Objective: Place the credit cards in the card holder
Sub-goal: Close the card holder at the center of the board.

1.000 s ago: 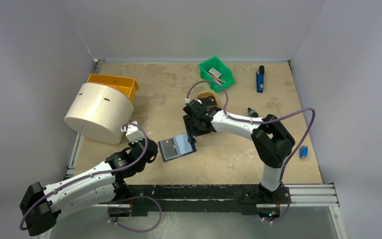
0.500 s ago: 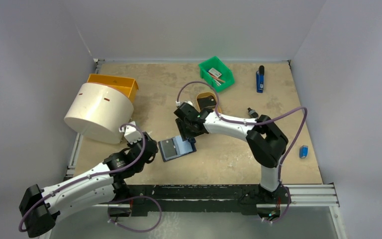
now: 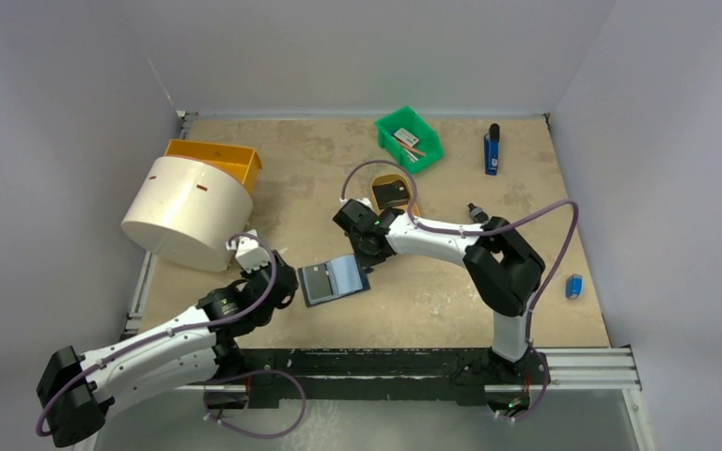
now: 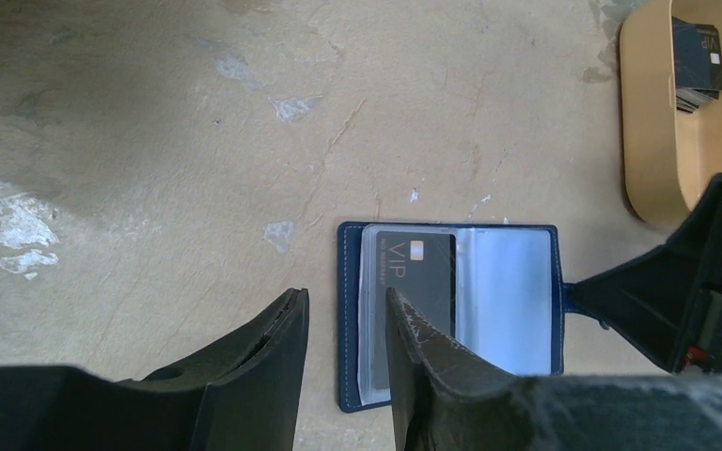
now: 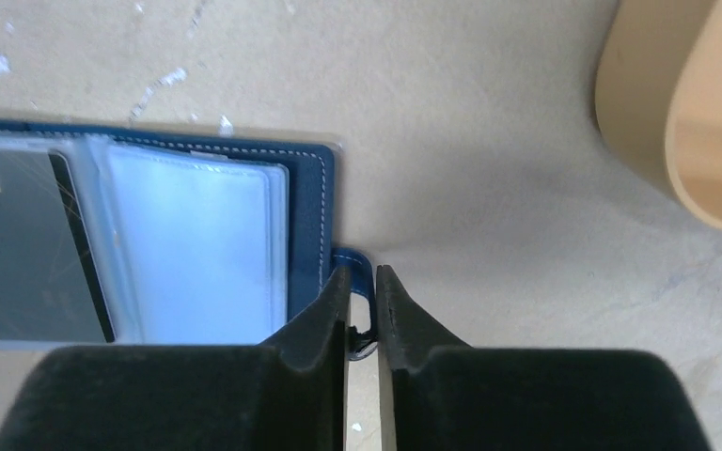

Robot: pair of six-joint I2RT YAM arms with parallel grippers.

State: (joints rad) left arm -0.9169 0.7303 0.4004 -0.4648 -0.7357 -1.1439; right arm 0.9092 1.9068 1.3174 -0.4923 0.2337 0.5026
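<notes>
**Right gripper (image 5: 362, 315) pinched on the tab (image 5: 358, 260); left gripper (image 4: 343, 305) apart and empty.**
The holder (image 4: 350, 310) lies open on the table (image 4: 150, 141) between the arms, with one card (image 4: 420, 282) sleeved. The step looks like steadying it. Next, a fresh card from the tray (image 4: 641, 122) needs picking and sliding into the bare sleeve.

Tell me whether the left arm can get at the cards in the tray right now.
Probably not cleanly: the right gripper, closed on the tab of the holder, and its arm lie between the left gripper and the tray.
</notes>
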